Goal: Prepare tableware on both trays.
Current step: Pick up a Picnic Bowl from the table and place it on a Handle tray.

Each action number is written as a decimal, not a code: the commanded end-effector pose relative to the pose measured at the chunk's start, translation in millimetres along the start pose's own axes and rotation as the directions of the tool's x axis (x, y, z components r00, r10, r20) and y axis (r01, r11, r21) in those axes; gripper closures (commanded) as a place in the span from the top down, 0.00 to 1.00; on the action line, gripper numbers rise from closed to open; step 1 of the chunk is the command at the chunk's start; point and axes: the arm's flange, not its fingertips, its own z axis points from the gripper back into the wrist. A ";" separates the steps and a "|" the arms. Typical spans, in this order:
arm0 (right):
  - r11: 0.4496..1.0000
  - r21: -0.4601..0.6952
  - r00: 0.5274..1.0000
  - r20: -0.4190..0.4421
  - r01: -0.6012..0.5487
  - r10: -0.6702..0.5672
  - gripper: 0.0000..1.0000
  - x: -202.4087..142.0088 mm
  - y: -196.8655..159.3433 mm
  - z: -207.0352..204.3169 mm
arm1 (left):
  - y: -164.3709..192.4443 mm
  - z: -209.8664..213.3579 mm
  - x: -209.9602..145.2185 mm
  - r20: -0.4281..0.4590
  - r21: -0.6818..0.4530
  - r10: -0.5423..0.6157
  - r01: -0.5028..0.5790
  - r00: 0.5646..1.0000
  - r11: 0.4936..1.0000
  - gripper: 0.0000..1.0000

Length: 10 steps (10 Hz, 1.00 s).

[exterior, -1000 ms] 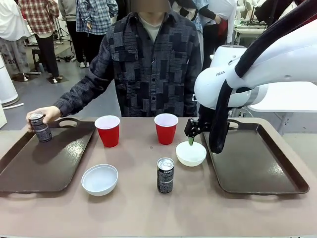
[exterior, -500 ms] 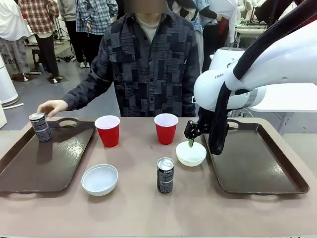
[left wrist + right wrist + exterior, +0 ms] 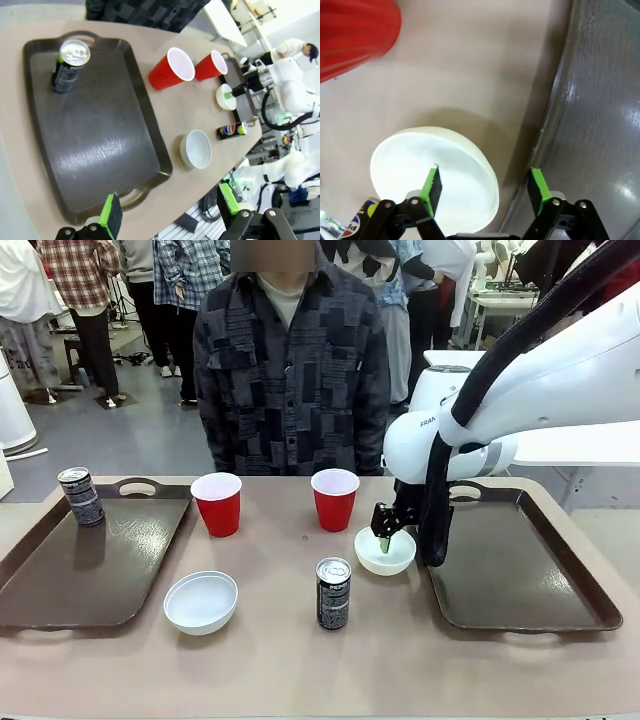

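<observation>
Sitting upright, small round white bowl (image 3: pixel 394 560).

I am working in what looks like a robot lab or test hall, not a home. My white arm (image 3: pixel 560 370) with its thick black cable (image 3: pixel 436 510) reaches over a plain tan table (image 3: pixel 280 660). A person (image 3: pixel 290 380) faces me at twelve o'clock. Beyond, at eleven o'clock, several people (image 3: pixel 80 290) stand about on a bare grey floor (image 3: pixel 140 435); at one o'clock stands a white workbench (image 3: pixel 505 302).
</observation>
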 end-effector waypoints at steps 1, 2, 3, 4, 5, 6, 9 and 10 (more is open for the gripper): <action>1.000 -0.009 1.000 0.017 -0.019 0.019 0.69 6.0 7.7 3.1 | -0.4 0.2 0.6 0.011 -0.006 -0.002 0.002 1.000 1.000 1.00; 1.000 -0.013 1.000 0.019 -0.016 0.017 0.62 7.4 7.8 3.2 | -0.4 0.2 0.6 0.011 -0.006 -0.002 0.002 1.000 1.000 1.00; 1.000 -0.020 1.000 0.018 -0.015 0.016 0.50 6.7 6.1 3.4 | -0.4 0.2 0.6 0.011 -0.006 -0.002 0.002 1.000 1.000 1.00; 0.999 -0.036 1.000 0.026 -0.010 0.011 0.43 5.2 7.7 4.5 | -0.4 0.2 0.6 0.011 -0.006 -0.002 0.002 1.000 1.000 1.00; 0.999 -0.044 0.999 0.030 -0.008 0.010 0.31 4.5 7.8 5.6 | -0.4 0.2 0.6 0.011 -0.006 -0.002 0.002 1.000 1.000 1.00; 0.998 -0.056 0.999 0.035 -0.003 0.005 0.24 4.4 8.3 6.3 | -0.4 0.2 0.6 0.011 -0.006 -0.002 0.002 1.000 1.000 1.00; 0.997 -0.074 0.999 0.036 0.001 0.002 0.00 3.0 9.6 7.2 | -0.4 0.2 0.6 0.011 -0.006 -0.002 0.002 1.000 1.000 1.00; 0.997 -0.080 0.999 0.034 0.002 0.001 0.00 2.5 9.7 7.4 | -0.4 0.2 0.6 0.011 -0.006 -0.002 0.002 1.000 1.000 1.00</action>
